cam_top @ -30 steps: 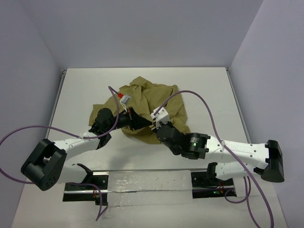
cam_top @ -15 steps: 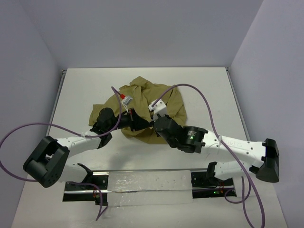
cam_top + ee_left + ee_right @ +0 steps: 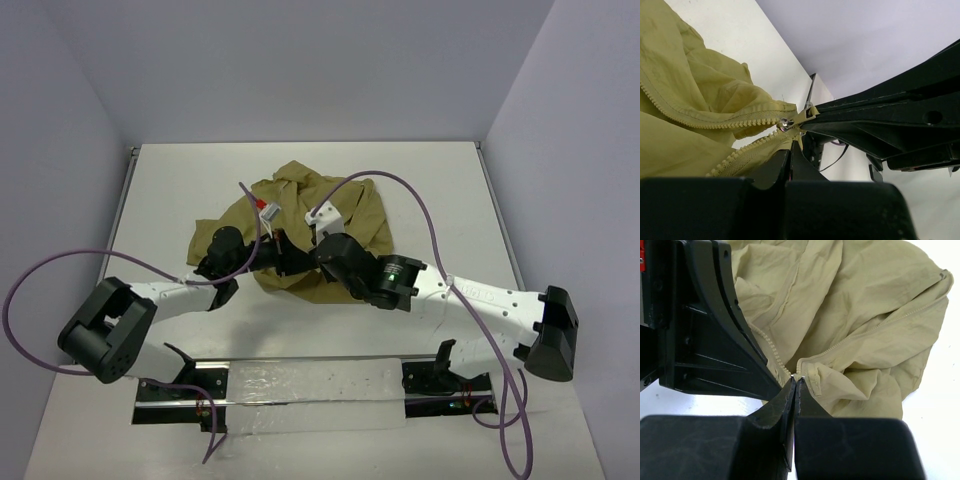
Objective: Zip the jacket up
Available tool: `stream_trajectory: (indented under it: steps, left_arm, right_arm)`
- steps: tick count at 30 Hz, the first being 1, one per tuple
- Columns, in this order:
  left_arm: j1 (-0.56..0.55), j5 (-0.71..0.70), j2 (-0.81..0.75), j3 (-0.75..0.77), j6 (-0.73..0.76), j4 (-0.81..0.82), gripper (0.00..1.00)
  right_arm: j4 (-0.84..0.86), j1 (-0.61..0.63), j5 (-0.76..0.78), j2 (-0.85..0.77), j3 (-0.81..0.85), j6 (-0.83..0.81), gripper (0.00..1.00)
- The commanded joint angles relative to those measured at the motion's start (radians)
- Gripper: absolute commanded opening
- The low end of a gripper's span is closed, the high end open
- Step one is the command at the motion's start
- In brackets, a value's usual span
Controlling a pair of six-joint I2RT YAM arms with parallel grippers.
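Top view: olive-tan thin-cloth jacket [image 3: 350,205] lies crumpled mid white tabletop [image 3: 170,200], a bit toward the far edge. Left end effector [image 3: 282,252] and right end effector [image 3: 316,254] meet tip to tip at the jacket's near side. Jaw state isn't readable from here.

Left wrist view: left end effector is closed narrow, pinching jacket cloth just below the small metal zipper slider [image 3: 785,123]. Right end effector comes in from the right, its tip clamped on the slider's pull tab. Two rows of pale zipper teeth [image 3: 715,123] fan apart from the slider and are not meshed.

Right wrist view: right end effector's fingers are pressed together with the slider at their tip. Left end effector's black body sits just beside it, nearly touching. The rest of the zipper line runs off across loose, wrinkled cloth.

Judgement: step in hand is the start of the pull. The slider looks seated and gripped, with the hem anchored and almost all of the zipper left to close. Next move is for the left to let go while the right draws the slider along the teeth. The slack cloth ahead could bunch or jam.
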Motion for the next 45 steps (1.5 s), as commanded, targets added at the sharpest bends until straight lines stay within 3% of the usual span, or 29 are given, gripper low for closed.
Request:
stream_trajectory:
  steps: [1, 10, 21, 32, 33, 36, 40, 42, 45]
  left_arm:
    - [-0.012, 0.101, 0.023, 0.037, -0.019, 0.076, 0.0]
    - [-0.023, 0.123, 0.041, 0.054, -0.009, 0.067, 0.0]
    - [-0.026, 0.14, 0.006, 0.045, 0.023, 0.017, 0.0]
    - [-0.025, 0.115, -0.03, 0.019, 0.078, -0.052, 0.0]
    - [-0.022, 0.11, -0.045, 0.011, 0.084, -0.055, 0.02]
    - [-0.015, 0.075, -0.104, -0.003, 0.114, -0.14, 0.41]
    - [-0.015, -0.007, -0.187, -0.019, 0.113, -0.208, 0.71]
    - [-0.015, -0.064, -0.233, -0.036, 0.083, -0.203, 0.75]
    - [-0.014, -0.186, -0.296, -0.079, 0.037, -0.179, 0.72]
  right_arm:
    - [0.036, -0.018, -0.047, 0.031, 0.083, -0.008, 0.0]
    - [0.024, -0.083, -0.143, 0.101, 0.123, -0.002, 0.0]
    - [0.032, -0.262, -0.273, 0.165, 0.145, 0.056, 0.0]
    - [0.065, -0.274, -0.401, 0.185, 0.089, 0.081, 0.0]
    - [0.065, -0.275, -0.406, 0.18, 0.083, 0.083, 0.0]
    - [0.064, -0.275, -0.433, 0.163, 0.063, 0.097, 0.0]
    - [0.067, -0.274, -0.468, 0.137, 0.036, 0.135, 0.0]
    - [0.073, -0.276, -0.476, 0.126, 0.021, 0.167, 0.0]
    - [0.093, -0.274, -0.482, 0.1, -0.002, 0.223, 0.0]
